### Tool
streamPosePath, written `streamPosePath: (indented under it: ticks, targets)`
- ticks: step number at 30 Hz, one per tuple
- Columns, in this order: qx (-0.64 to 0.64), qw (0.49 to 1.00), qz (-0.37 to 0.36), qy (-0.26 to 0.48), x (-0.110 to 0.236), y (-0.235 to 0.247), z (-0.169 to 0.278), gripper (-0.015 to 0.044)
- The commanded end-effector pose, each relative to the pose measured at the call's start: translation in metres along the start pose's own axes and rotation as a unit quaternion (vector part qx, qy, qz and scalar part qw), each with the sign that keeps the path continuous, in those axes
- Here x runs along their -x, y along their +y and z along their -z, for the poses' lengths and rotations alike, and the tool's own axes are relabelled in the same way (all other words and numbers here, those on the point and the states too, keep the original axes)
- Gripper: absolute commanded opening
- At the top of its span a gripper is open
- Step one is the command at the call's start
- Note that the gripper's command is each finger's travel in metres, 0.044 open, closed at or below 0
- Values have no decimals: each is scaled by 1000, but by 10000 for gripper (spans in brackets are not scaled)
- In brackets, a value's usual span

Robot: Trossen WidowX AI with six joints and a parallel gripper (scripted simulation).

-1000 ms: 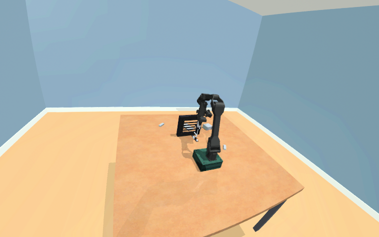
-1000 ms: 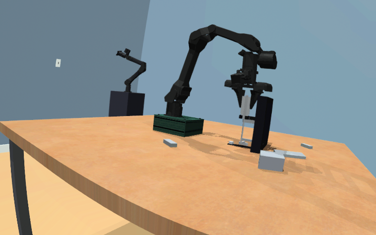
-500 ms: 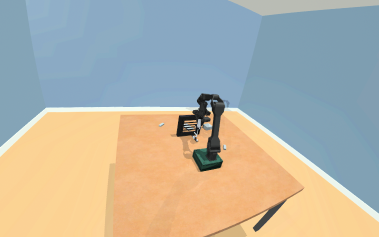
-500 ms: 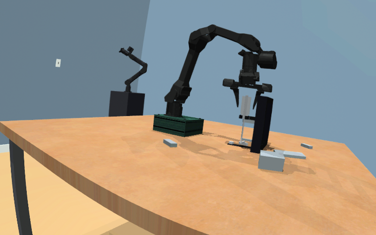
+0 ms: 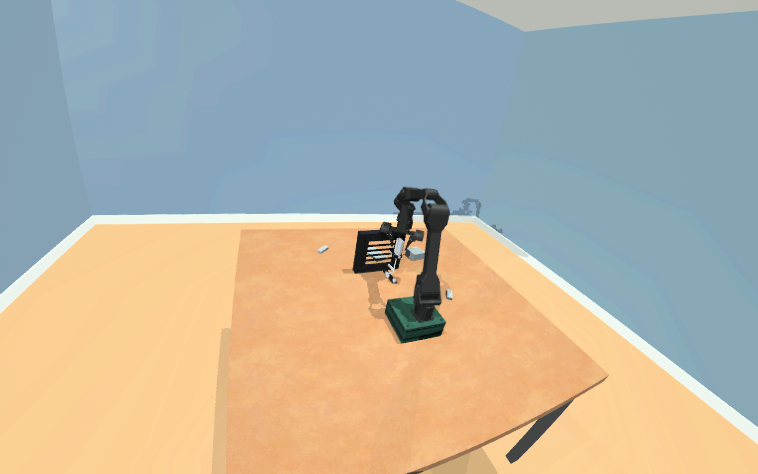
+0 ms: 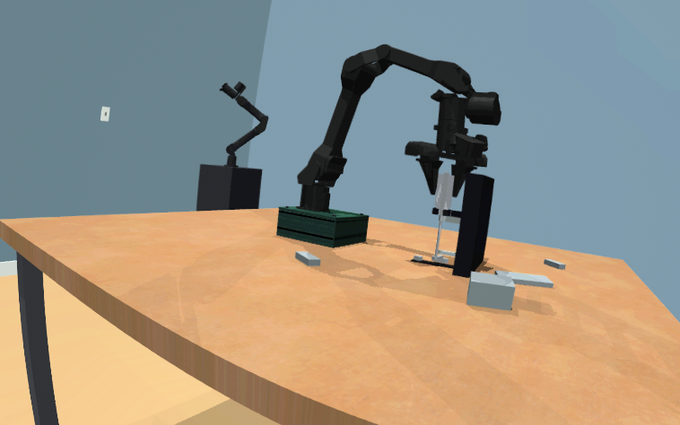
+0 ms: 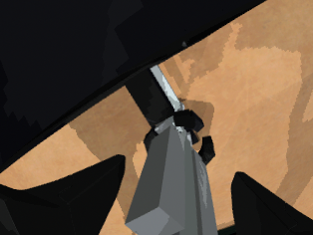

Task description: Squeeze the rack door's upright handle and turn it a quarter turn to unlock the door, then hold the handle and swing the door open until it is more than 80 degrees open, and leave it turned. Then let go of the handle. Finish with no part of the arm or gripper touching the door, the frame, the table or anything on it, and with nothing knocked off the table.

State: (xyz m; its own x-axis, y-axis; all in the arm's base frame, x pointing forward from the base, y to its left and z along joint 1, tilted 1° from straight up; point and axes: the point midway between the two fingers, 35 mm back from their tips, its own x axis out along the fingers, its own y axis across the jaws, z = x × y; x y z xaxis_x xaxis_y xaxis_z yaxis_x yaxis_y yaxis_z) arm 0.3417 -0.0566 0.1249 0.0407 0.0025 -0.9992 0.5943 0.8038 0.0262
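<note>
The upright grey handle [image 5: 398, 249] [image 6: 443, 194] [image 7: 158, 186] stands close beside the black slatted rack [image 5: 364, 254] [image 6: 473, 227]. A thin pale rod runs down from it to small black and white parts near the table. My gripper [image 6: 444, 194] [image 7: 180, 172] points down and is open. Its fingers stand apart on either side of the handle's upper part, and a gap shows on both sides in the wrist view. In the exterior view one finger hangs close to the rack's top edge; touching or apart I cannot tell. How far open the door stands is unclear.
A grey block [image 5: 415, 253] [image 6: 491, 291] lies by the rack, with a flat grey piece [image 6: 530, 279] beside it. Small grey pieces [image 5: 323, 249] [image 5: 449, 293] [image 6: 307, 257] [image 6: 553, 263] lie farther out. The arm's green base [image 5: 415, 322] [image 6: 305, 228] stands nearby.
</note>
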Motion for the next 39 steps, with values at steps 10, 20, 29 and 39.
streamPosePath:
  ticks: [10, 20, 29, 39]
  targets:
    - [322, 947, -1, 1, -1, 0, 0, 281]
    - [545, 839, -2, 0, -1, 0, 0, 281]
    - [717, 697, -2, 0, -1, 0, 0, 281]
    - [866, 500, -2, 0, -1, 0, 0, 281]
